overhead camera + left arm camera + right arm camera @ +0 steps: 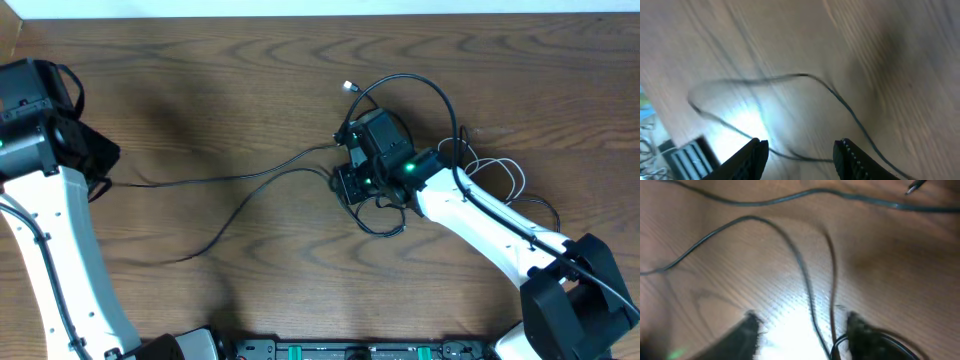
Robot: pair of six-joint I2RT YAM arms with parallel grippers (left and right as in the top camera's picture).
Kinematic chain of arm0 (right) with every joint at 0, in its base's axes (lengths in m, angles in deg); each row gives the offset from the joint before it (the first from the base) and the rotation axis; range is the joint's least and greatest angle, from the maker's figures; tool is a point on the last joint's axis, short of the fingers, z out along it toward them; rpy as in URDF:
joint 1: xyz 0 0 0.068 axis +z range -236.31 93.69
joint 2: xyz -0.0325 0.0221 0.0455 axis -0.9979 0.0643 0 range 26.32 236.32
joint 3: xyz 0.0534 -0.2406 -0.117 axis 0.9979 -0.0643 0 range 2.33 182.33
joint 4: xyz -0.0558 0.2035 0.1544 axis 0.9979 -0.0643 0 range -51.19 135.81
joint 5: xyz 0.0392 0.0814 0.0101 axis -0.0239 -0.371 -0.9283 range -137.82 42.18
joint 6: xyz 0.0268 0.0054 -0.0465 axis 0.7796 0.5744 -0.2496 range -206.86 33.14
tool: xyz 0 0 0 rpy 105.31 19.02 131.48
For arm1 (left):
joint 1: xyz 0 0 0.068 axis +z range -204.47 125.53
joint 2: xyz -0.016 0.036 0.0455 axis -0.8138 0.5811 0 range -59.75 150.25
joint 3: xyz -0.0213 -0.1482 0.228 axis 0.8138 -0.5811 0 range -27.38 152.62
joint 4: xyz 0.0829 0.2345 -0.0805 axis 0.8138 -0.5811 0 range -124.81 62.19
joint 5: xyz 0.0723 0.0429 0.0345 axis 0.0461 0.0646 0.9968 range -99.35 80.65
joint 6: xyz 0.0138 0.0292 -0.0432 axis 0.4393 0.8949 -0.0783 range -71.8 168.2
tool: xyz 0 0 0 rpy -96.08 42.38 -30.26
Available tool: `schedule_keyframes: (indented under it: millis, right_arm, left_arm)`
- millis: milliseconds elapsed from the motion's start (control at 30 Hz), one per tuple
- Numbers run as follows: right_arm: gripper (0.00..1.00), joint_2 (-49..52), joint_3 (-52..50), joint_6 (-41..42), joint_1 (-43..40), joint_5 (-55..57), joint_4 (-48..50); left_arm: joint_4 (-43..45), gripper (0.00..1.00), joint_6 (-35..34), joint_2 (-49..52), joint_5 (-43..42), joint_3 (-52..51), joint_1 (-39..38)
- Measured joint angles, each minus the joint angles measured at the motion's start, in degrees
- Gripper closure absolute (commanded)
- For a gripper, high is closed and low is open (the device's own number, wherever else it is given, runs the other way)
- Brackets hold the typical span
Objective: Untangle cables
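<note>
The black cables [230, 179] run across the middle of the desk [200, 70] from the left side to a tangle at the right, with a white cable [512, 172] looped beside it. The left end effector [800, 150] is open over one black strand. The right end effector [800, 325] is open too, with two strands lying between its fingers [747, 330].

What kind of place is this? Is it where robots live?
Probably a robot lab or test bench. A left arm and a right arm, both white and black robot arms, reach over a wooden table. Thin black cables lie looped on it.
</note>
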Motion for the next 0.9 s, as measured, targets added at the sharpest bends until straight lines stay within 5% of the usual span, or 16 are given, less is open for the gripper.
schedule_keyframes:
  millis: [67, 133, 433, 633, 900]
  right_arm:
    - [0.10, 0.00, -0.02, 1.66, 0.09, 1.79, -0.33]
    - [0.08, 0.00, -0.02, 3.06, 0.09, 3.41, -0.76]
    - [0.12, 0.00, -0.11, 6.38, -2.08, 6.05, -8.22]
    - [0.30, 0.00, -0.13, 6.80, -4.17, 7.69, -14.67]
    - [0.30, 0.00, -0.17, 6.36, -4.79, 11.08, -17.44]
  left_arm:
    - [0.02, 0.52, 0.90, -0.02, -2.95, 0.00, 0.00]
    - [0.04, 0.52, 2.40, 0.00, -5.92, 0.00, 0.00]
    - [-1.05, 0.52, 11.30, 0.00, -22.29, -0.44, -3.21]
    - [-1.05, 0.52, 13.09, 0.00, -25.38, -4.76, -10.95]
    - [1.51, 0.52, 13.46, 0.20, -26.47, -13.38, -20.35]
